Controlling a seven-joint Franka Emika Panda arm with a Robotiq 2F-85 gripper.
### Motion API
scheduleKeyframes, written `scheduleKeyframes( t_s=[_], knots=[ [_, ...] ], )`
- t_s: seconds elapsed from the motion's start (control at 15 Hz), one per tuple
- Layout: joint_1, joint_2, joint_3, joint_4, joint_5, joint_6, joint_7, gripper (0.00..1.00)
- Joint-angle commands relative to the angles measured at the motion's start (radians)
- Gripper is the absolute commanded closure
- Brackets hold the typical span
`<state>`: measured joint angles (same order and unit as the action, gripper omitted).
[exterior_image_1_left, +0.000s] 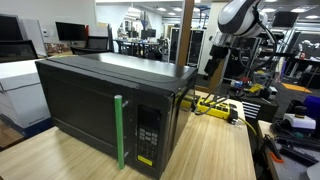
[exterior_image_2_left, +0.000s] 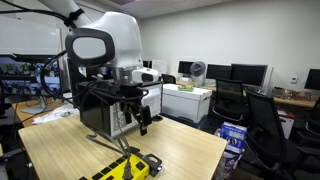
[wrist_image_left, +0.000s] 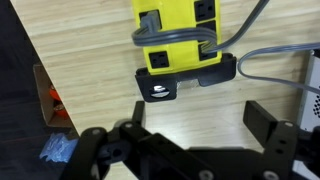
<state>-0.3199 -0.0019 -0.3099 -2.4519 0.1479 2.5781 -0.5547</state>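
Overhead, gripper (wrist_image_left: 203, 118) hangs with jaws wide apart and empty above the yellow power strip (wrist_image_left: 183, 58), which lies on the table (wrist_image_left: 80, 45) near the microwave (exterior_image_1_left: 100, 100); a careless descent could snag its grey cables (wrist_image_left: 270, 55), dragging the strip.

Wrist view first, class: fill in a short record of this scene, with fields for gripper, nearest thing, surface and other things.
gripper: gripper open, empty, above the table
nearest thing: yellow power strip lying flat, grey cables plugged in
surface: light wooden table
other things: black microwave, door shut, green strip on its front
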Motion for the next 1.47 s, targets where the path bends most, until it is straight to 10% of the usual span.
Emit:
scheduleKeyframes(
  t_s=[0.0,0.6,1.4],
  knots=[
    [-0.009,-0.121,-0.017,-0.029,-0.085,-0.081,0.039,0.0],
    [-0.017,-0.267,-0.059,0.032,-0.472,-0.571,-0.067,0.0],
    [-0.022,-0.304,-0.1,-0.138,-0.454,-0.248,-0.041,0.0]
  ],
)
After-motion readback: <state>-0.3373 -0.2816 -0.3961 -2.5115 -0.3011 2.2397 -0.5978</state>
